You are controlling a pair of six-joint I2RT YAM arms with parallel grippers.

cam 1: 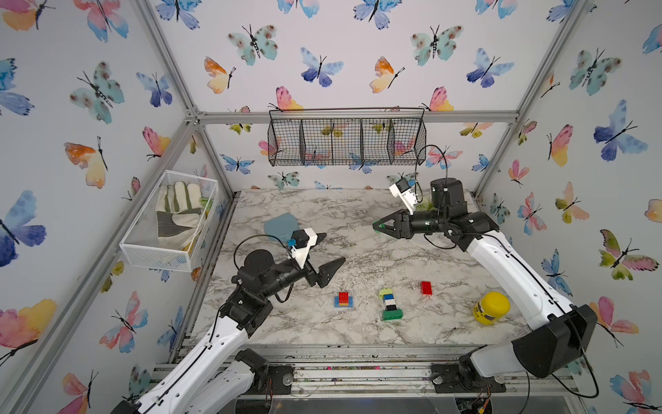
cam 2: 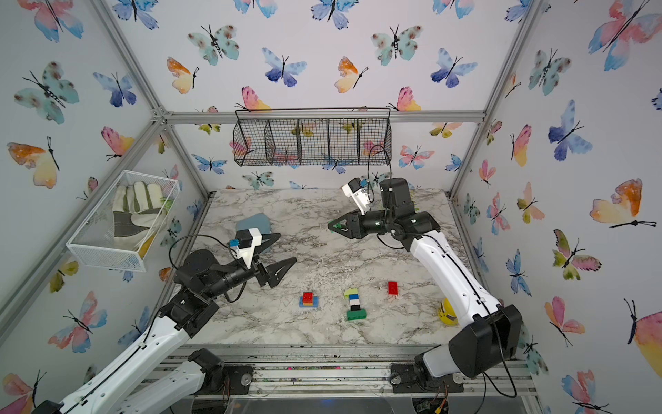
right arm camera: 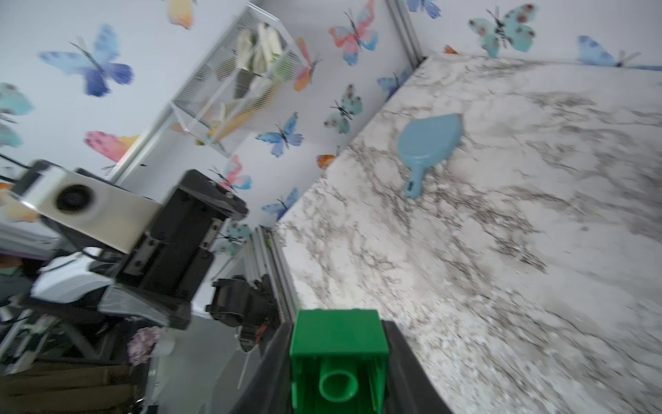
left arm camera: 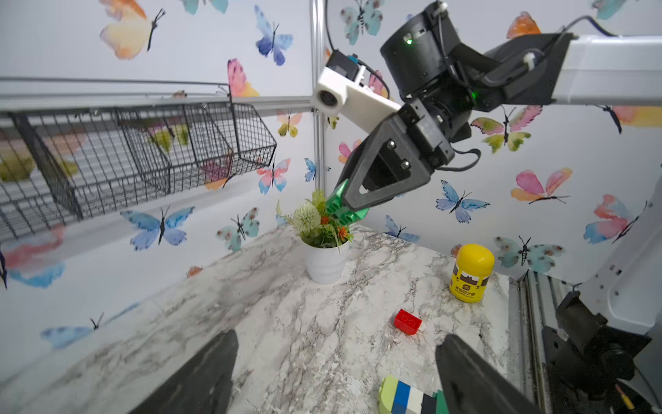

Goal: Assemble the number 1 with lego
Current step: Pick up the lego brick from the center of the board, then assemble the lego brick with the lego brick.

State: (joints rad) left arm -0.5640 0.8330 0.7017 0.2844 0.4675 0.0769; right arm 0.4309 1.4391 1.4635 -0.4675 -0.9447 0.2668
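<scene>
Holding 1 green brick in the air, well apart from the unfinished number 1

By its 2 smooth side walls the right gripper (cam 1: 379,225) is clenched on the green brick (right arm camera: 338,355), and the left gripper (cam 1: 334,247) hangs released and empty above the table (cam 1: 286,322). Near the front edge sit the brick column (cam 1: 390,305), a red-topped stack (cam 1: 343,300) and 1 loose red brick (cam 1: 426,288). Such bricks look light, stiff and slippery, so I would take them on the flat sides and leave the studs free.
</scene>
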